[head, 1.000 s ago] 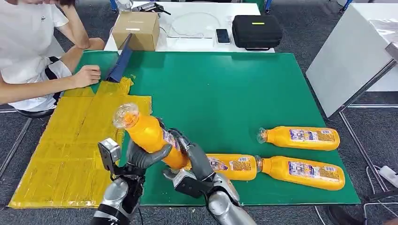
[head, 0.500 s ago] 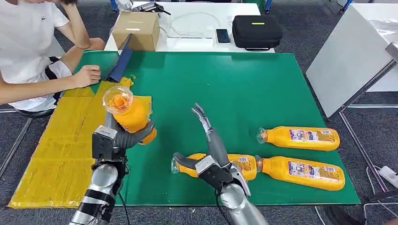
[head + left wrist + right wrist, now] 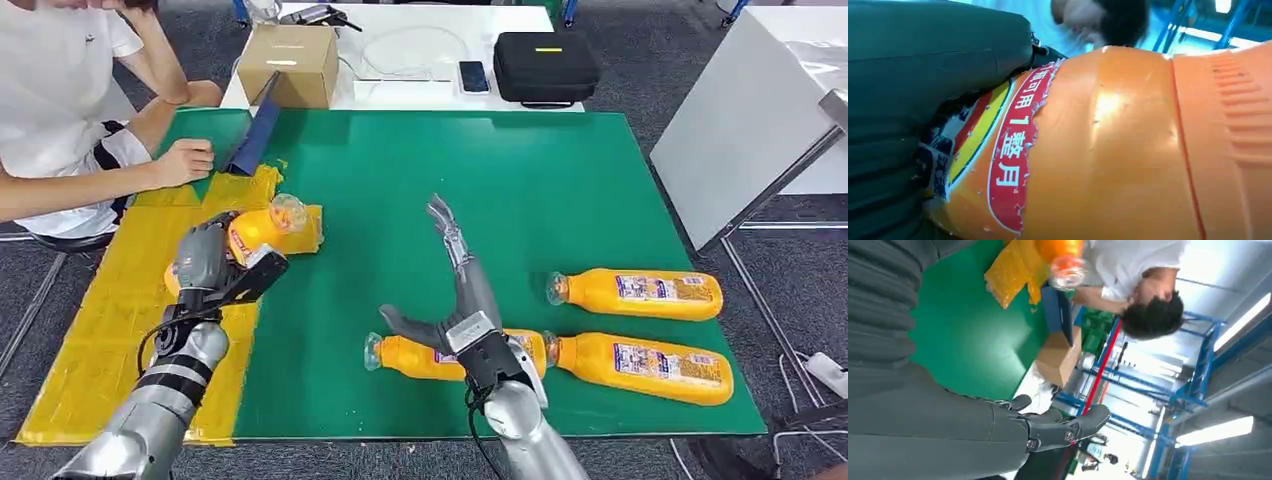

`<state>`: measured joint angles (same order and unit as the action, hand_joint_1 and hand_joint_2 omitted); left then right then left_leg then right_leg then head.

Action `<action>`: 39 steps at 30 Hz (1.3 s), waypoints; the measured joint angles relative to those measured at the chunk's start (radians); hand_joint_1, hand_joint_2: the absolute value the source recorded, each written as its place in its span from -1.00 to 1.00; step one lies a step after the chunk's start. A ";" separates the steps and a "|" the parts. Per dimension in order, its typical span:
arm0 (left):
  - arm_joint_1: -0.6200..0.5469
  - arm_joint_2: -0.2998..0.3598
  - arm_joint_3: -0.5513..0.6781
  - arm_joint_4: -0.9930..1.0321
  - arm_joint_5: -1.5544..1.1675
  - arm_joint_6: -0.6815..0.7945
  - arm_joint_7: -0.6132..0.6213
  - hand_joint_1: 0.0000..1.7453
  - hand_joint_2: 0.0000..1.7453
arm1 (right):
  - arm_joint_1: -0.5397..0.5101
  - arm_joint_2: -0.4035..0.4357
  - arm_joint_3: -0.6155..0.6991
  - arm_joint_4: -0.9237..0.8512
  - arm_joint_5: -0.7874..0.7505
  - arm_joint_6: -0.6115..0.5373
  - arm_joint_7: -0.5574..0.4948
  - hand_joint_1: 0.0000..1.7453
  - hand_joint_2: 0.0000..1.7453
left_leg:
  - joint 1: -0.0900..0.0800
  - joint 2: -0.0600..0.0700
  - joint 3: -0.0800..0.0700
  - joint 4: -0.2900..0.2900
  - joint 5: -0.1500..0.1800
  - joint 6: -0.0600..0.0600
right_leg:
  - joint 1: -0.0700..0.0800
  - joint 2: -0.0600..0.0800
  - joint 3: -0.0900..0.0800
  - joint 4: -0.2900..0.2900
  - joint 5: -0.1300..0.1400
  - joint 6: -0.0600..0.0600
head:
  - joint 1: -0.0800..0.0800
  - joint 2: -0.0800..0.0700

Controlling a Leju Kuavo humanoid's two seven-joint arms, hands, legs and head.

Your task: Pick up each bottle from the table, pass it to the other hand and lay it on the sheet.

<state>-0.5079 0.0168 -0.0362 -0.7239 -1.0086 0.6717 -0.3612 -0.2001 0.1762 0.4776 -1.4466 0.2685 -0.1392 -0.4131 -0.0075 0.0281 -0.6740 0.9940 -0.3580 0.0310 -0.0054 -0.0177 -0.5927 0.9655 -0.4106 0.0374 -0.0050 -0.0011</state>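
Head view shows the change plainly: a second ago both robot hands met on the orange plastic bottle (image 3: 252,232) above the green counter (image 3: 560,190); now the left robot hand (image 3: 205,260) alone grips it, tipped nearly flat over the crinkled yellow sheet (image 3: 120,330) at about nine o'clock, its clear cap toward one o'clock. The right robot hand (image 3: 455,290) has let go and stands spread, fingers straight, holding nothing, above the nearest of three more orange labelled bottles (image 3: 640,295) lying at four o'clock. By my reading the handover is done and only the laying-down remains for this bottle.

Left wrist view, close on the held bottle, shows a red band on its torn label (image 3: 1013,165) with white Chinese characters, "可用1整月". The other bottles' labels are too small to read.
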 measured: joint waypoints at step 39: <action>-0.026 0.015 -0.008 0.242 -0.348 0.037 0.168 -1.00 1.00 | -0.078 -0.044 0.114 0.033 -0.021 0.010 -0.012 -1.00 1.00 | 0.000 -0.001 0.001 0.000 0.001 -0.001 | 0.000 0.000 0.001 0.001 0.000 0.000 | 0.000 0.000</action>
<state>-0.5339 0.0320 -0.0446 -0.4818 -1.3567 0.7084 -0.1933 -0.2780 0.1324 0.5921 -1.4134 0.2476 -0.1293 -0.4250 -0.0077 0.0274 -0.6731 0.9939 -0.3572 0.0304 -0.0053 -0.0173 -0.5920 0.9667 -0.4107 0.0372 -0.0050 -0.0008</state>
